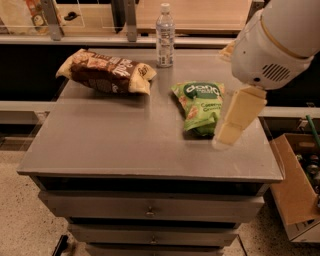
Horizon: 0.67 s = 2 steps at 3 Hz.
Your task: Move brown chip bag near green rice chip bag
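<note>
At the front, the table (100, 150) shows its stacked drawers (150, 212) with small centre pulls. A cardboard box (295, 190) sits open on the floor just off its right side. Above the table's right front part hangs the gripper (226, 136), a cream piece slanting down and to the left from the arm's big white housing (280, 42). Its tip appears at the lower right edge of the green bag (199, 106). Whether it touches the bag, and how its grip is set, I cannot make out.

The green bag lies flat, right of the table's middle, with its logo end toward the rear. The brown bag (105, 72) lies well apart from it at the rear left, long side running left to right, with bare table top between the two. A water bottle (164, 35) stands upright at the rear edge, behind that gap and nearer the brown bag's right end. A wooden counter (200, 12) runs behind the table.
</note>
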Each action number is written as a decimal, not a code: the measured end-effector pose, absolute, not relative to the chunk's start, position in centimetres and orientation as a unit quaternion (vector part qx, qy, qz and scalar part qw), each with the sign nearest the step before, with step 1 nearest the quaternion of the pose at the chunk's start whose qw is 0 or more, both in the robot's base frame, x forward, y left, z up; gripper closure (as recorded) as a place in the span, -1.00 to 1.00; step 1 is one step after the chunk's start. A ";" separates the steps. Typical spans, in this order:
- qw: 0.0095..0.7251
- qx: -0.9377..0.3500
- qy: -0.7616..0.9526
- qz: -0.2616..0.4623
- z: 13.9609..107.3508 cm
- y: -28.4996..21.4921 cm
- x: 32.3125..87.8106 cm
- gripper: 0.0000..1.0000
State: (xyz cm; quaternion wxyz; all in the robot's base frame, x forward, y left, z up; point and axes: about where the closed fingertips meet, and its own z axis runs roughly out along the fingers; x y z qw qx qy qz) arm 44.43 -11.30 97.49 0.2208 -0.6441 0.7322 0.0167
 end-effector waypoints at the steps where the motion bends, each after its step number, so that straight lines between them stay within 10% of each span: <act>1: 0.240 -0.652 0.718 0.040 97.7 -7.0 44.0 -1.00; 2: 0.257 -0.654 0.710 0.039 98.0 -3.7 44.0 -1.00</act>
